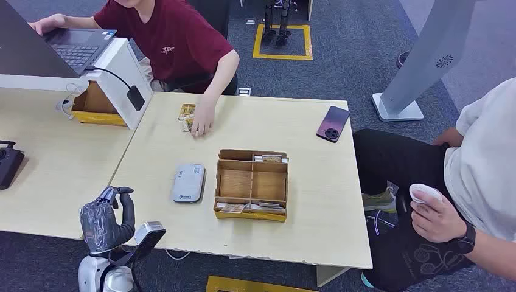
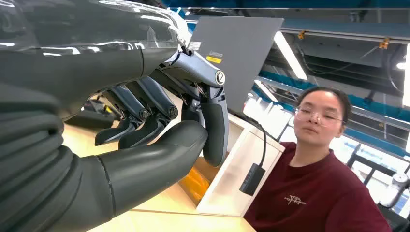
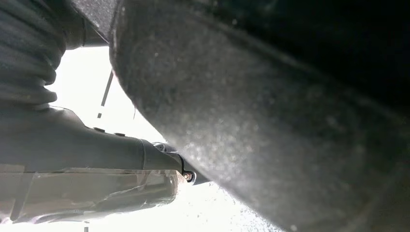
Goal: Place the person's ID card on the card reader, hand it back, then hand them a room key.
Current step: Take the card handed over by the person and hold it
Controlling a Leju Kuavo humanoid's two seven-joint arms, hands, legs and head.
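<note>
The grey card reader (image 1: 188,182) lies flat on the light table (image 1: 304,213), left of a wooden divided box (image 1: 251,185) with cards (image 1: 271,159) in its far and near slots. Across the table a person in a maroon shirt (image 1: 170,42) rests a hand (image 1: 202,120) on a small yellowish card bundle (image 1: 185,112). My left hand (image 1: 109,219) is raised at the table's near left edge, a hand's width short of the reader. Its fingers (image 2: 212,125) are curled closed, with nothing in them. My right hand's thumb (image 3: 96,154) shows against a dark blurred surface; its fingers are hidden.
A dark phone (image 1: 333,123) lies at the table's far right. A laptop (image 1: 73,45) sits on a white stand (image 1: 122,73) at the far left, with an adapter (image 1: 135,97) hanging. A second person (image 1: 481,176) sits at the right holding a white object (image 1: 425,193).
</note>
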